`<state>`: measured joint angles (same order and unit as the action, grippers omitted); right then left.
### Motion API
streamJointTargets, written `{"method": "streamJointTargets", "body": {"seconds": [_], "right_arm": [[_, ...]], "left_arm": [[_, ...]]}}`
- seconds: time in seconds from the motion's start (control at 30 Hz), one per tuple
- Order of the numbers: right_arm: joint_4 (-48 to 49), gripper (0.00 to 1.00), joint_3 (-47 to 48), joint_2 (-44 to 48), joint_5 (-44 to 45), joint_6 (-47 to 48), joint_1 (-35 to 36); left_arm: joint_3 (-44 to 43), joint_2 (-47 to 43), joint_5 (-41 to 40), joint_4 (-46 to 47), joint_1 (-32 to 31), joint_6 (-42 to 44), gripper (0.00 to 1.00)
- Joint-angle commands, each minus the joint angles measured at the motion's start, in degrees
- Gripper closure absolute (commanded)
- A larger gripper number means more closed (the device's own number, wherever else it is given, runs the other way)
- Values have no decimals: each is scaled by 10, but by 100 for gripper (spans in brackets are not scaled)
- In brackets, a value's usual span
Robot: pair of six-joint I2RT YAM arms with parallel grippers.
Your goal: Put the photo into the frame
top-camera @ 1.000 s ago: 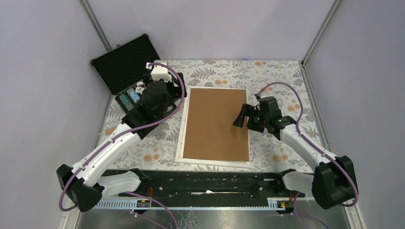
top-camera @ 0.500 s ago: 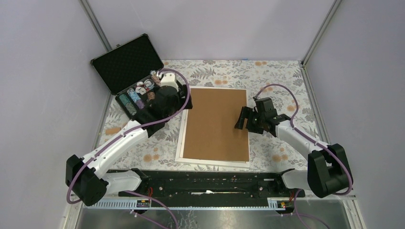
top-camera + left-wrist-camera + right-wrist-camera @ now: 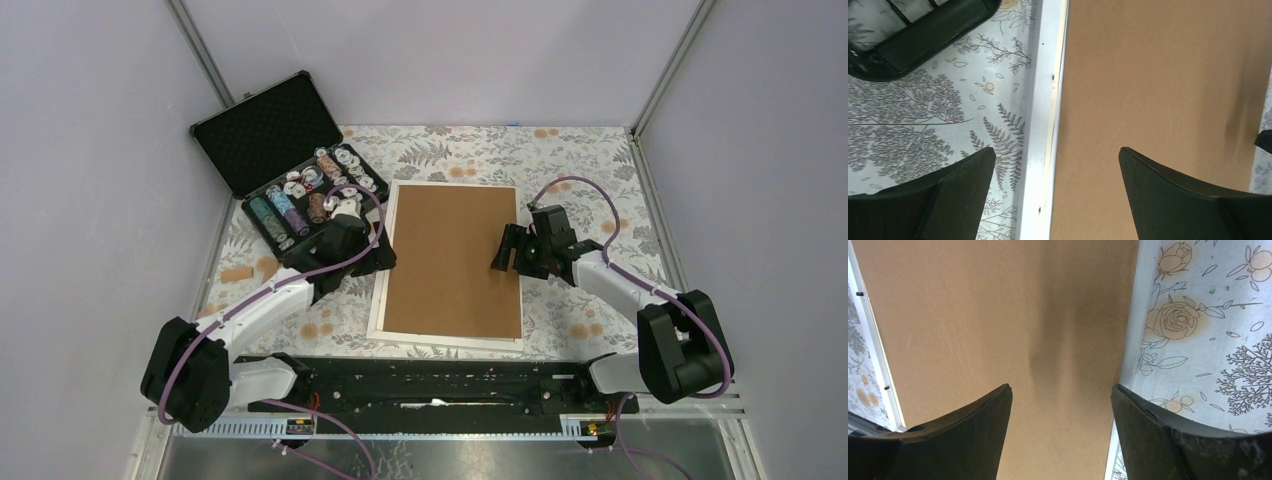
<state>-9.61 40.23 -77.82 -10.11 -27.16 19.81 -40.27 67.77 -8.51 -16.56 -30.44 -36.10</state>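
The white frame (image 3: 382, 285) lies flat mid-table with a plain brown backing board (image 3: 455, 260) on it. The photo is hidden from every view. My left gripper (image 3: 378, 252) is open and empty over the frame's left rim (image 3: 1040, 150); in the left wrist view the gripper (image 3: 1056, 149) straddles the rim and the board's (image 3: 1158, 75) left edge. My right gripper (image 3: 506, 250) is open and empty over the board's right edge; in the right wrist view the gripper (image 3: 1061, 386) has the board (image 3: 998, 305) below it and the frame's right rim (image 3: 1138, 330) beside it.
An open black case (image 3: 265, 130) of chips (image 3: 305, 195) stands at the back left, close to the frame's top left corner; its corner shows in the left wrist view (image 3: 923, 35). Small brown pieces (image 3: 237, 272) lie at the left. Grey walls surround the floral table.
My left gripper has come away from above the chip case, toward me and down, to the frame's left rim. The chips now show. My right gripper has barely moved.
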Motion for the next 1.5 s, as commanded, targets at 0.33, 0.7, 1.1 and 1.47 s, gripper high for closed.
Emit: {"method": "streamJointTargets", "body": {"seconds": [0.33, 0.7, 1.1, 1.47], "right_arm": [[37, 19, -20, -16, 10, 17, 2], [226, 23, -89, -19, -256, -102, 2], [46, 21, -66, 89, -210, -69, 1], [-33, 1, 125, -13, 15, 31, 1]], "left_arm": [[92, 52, 79, 198, 2, -103, 1], [144, 76, 185, 293, 0, -160, 1], [159, -26, 179, 235, -9, -171, 1], [167, 30, 251, 291, -10, -177, 1]]}}
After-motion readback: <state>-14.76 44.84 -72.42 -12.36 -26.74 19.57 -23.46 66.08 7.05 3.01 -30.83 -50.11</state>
